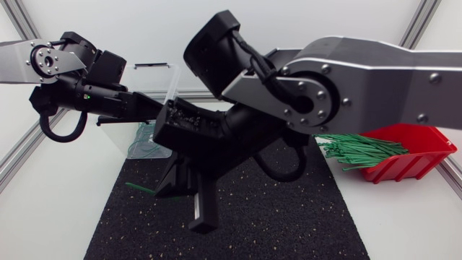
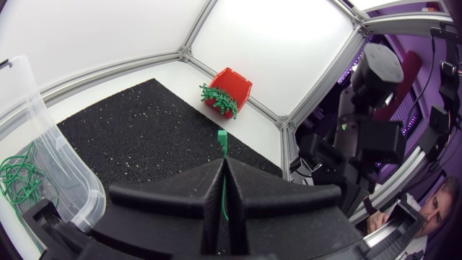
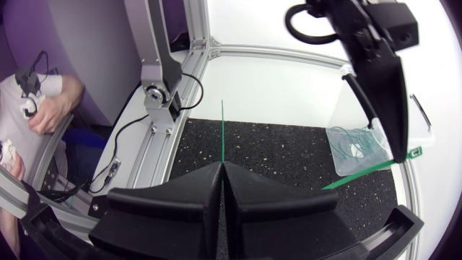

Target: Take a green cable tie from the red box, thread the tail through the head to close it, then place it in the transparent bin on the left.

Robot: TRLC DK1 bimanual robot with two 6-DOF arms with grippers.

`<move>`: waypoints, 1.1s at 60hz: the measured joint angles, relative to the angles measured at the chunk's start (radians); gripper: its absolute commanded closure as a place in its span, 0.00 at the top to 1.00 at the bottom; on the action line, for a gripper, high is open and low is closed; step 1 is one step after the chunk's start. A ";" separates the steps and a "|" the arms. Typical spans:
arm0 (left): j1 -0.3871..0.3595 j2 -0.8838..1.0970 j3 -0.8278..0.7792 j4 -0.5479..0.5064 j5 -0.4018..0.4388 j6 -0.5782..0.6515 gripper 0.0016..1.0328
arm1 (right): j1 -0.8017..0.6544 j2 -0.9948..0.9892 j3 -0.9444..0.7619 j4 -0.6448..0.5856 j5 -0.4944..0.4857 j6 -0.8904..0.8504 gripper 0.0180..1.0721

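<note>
Over the black mat, my left gripper (image 1: 170, 189) (image 2: 224, 162) is shut on a green cable tie (image 2: 222, 139) whose end (image 1: 139, 187) sticks out ahead. Beside it, my right gripper (image 1: 204, 220) (image 3: 222, 167) points down. It is shut on a green tie with a thin tail (image 3: 222, 133) that runs straight ahead. In the right wrist view the left gripper (image 3: 398, 148) hangs ahead, its tie (image 3: 354, 177) slanting down. I cannot tell whether the two strips are joined. The red box (image 1: 415, 155) (image 2: 234, 81) holds several green ties (image 1: 357, 148). The transparent bin (image 1: 172, 83) (image 2: 54, 155) holds closed ties (image 2: 18, 180).
The black speckled mat (image 1: 289, 217) covers the table's middle, with white tabletop on both sides. My right arm's big grey link (image 1: 361, 79) crosses above the red box. The bin (image 3: 346, 155) stands just behind the left gripper.
</note>
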 measured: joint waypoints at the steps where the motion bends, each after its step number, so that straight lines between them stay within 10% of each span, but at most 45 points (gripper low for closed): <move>1: 0.000 -0.006 -0.006 0.007 0.000 0.000 0.03 | -0.009 0.003 0.005 -0.002 -0.003 0.008 0.05; 13: 0.005 -0.138 -0.143 0.214 -0.010 -0.031 0.03 | -0.106 0.053 0.013 -0.022 -0.086 0.075 0.05; 30: -0.034 -0.409 -0.464 0.814 -0.155 -0.322 0.03 | -0.171 0.061 0.010 -0.021 -0.181 0.126 0.05; 66: -0.224 -0.494 -0.594 0.926 -0.301 -0.472 0.03 | -0.351 -0.027 0.020 -0.261 -0.259 0.182 0.05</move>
